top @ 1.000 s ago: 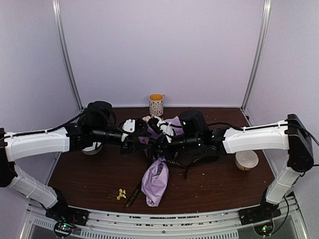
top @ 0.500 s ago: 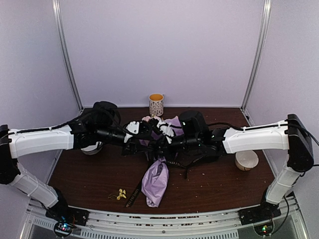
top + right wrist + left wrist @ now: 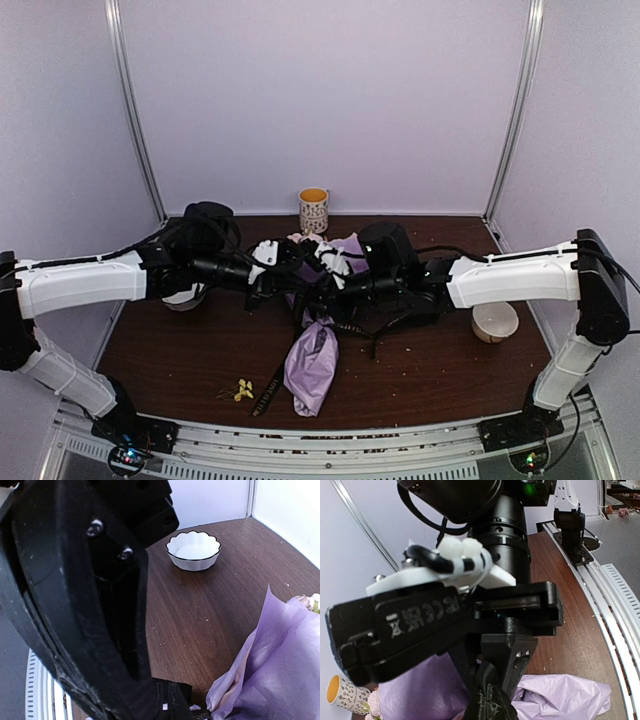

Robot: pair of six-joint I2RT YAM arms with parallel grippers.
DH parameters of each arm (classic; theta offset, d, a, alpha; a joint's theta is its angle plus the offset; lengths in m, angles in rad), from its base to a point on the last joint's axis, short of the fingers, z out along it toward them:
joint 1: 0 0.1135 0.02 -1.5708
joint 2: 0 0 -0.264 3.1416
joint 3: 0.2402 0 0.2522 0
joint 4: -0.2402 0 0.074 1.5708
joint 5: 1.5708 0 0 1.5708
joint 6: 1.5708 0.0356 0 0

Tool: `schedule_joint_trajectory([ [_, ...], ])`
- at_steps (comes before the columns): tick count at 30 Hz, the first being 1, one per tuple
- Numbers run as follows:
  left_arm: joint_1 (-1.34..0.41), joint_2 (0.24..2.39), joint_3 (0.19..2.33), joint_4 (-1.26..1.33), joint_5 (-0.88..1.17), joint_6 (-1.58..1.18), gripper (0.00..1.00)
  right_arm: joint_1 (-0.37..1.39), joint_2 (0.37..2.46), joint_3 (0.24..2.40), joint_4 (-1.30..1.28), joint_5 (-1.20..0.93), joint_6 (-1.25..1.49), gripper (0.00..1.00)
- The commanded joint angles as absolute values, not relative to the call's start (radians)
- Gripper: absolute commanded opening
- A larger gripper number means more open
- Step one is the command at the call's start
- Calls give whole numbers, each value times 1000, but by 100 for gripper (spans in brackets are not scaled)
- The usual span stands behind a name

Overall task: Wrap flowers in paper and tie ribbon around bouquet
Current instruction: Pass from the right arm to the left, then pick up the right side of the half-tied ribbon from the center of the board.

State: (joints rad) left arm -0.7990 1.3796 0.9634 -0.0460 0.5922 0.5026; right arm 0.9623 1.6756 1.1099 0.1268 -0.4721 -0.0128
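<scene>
The bouquet lies on the table as a lilac paper cone, narrow end towards the front. Pink flowers show at its far wide end, and also at the right wrist view's edge as flowers. My left gripper and right gripper meet tip to tip over the cone's middle. The right gripper is shut on the black lettered ribbon. The left gripper is shut right beside the right one's fingers; what it pinches is hidden. A loose ribbon end lies on the table.
A patterned mug stands at the back. A white bowl sits at the right, and a scalloped white bowl shows in the right wrist view. Loose yellow blossoms lie near the front edge.
My left gripper has stayed at the right gripper's tips, and its jaws have closed. The right arm and the bouquet have stayed put.
</scene>
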Motion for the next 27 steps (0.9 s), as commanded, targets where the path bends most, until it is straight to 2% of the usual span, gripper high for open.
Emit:
schedule_joint_trajectory([
  [1,-793,1359,963,13,626,481,0,955,1646,1127,122,-445,-18,14],
  [4,-793,1360,962,16,618,474,0,952,1625,1107,101,-401,-17,29],
  [6,-793,1358,953,32,586,458,0,943,1597,1081,65,-341,-3,35],
  [9,-793,1351,923,102,519,393,0,900,1526,1023,-19,-219,54,40],
  [12,-793,1347,872,202,487,339,0,848,1441,964,-145,20,155,45],
  [14,-793,1349,849,254,475,310,0,796,1405,950,-276,175,231,47],
  [17,-793,1358,846,272,466,285,0,717,1406,960,-486,280,325,48],
  [20,-795,1361,849,264,462,284,0,655,1420,931,-527,282,353,52],
  [27,-795,1353,847,239,446,286,0,477,1546,953,-554,77,345,52],
])
